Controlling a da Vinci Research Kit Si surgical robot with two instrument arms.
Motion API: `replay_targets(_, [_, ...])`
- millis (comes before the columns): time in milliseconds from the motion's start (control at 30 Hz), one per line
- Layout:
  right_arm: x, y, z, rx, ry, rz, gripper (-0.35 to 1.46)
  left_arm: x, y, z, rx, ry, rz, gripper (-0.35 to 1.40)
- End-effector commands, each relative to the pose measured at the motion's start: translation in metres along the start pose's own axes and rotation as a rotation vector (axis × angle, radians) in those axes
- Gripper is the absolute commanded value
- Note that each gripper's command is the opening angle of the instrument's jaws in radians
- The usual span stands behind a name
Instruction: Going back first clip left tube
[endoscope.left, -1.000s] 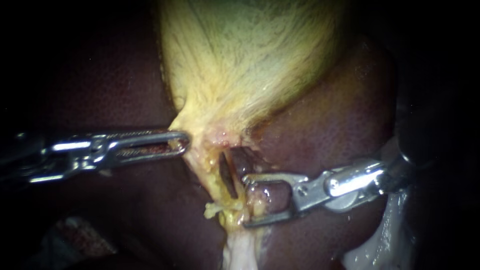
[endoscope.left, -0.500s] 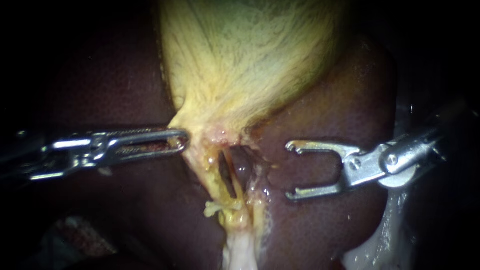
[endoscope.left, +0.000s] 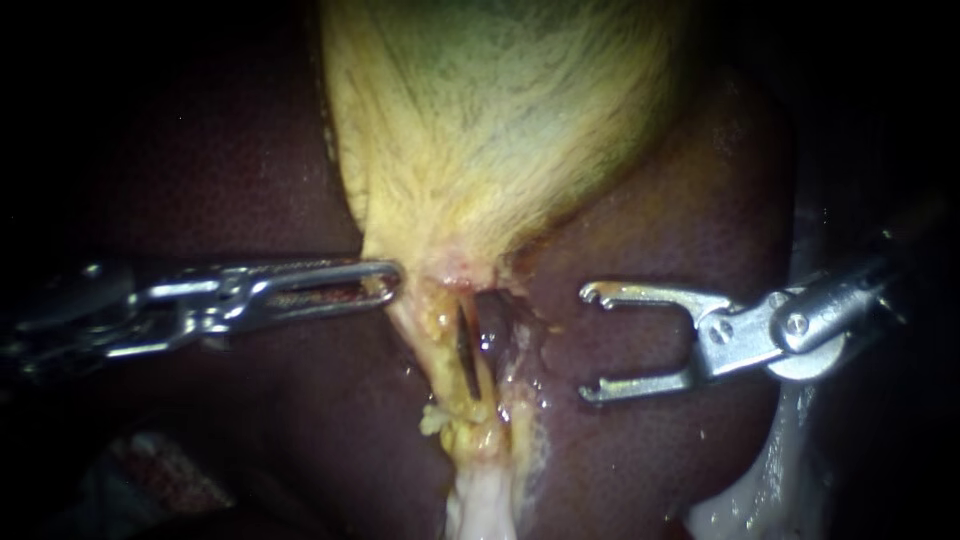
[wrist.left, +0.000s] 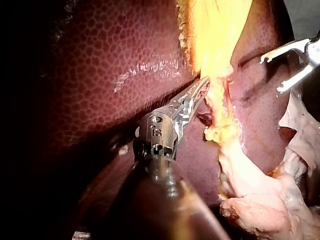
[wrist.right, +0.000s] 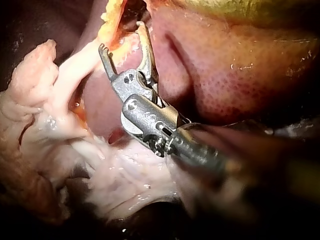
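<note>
The right instrument (endoscope.left: 585, 343) stands with its jaws wide apart and nothing between them, hanging over the bare liver (endoscope.left: 650, 200) well apart from the tubes. The left instrument (endoscope.left: 388, 284) has its jaws closed on the yellow edge where the gallbladder (endoscope.left: 480, 130) narrows, drawing that edge sideways. The left tube (endoscope.left: 443, 340), taken here to be the pale strand on the near side of the dark slit, lies just beyond those closed jaws, stretched and exposed. No clip shows on it in any view, and the open jaws carry none. The main hazard on the way out is judged to be the hooked tips. They sit close above the liver's wet surface, and a drop or a swing of the shaft could score it. In the right wrist view the pale loose tissue (wrist.right: 115, 185) lies directly under the shaft, so a low withdrawal could snag and drag it. The other hazard lies with the left hold. It bites only a thin margin, so too much pull could tear it, or a slip could let the tubes go slack and close the slit. Should the open jaws turn toward the tubes again, the strands lie so close together that the wrong one could be caught.
</note>
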Motion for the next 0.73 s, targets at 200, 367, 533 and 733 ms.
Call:
replay_targets(200, [0.0000,0.0000,-0.0001,0.000,0.000,0.000,0.60,0.0009,-0.0008,0.0019,0.008,0.018,0.003,-0.35])
replay_targets(367, [0.0000,0.0000,-0.0001,0.000,0.000,-0.006,0.60,0.0010,-0.0008,0.0021,0.010,0.019,0.004,-0.35])
replay_targets(533, [0.0000,0.0000,-0.0001,0.000,0.000,-0.006,0.60,0.0010,-0.0008,0.0020,0.010,0.019,0.004,-0.35])
replay_targets(733, [0.0000,0.0000,-0.0002,0.003,0.001,-0.007,0.60,0.0010,-0.0006,0.0021,0.011,0.020,0.005,-0.35])
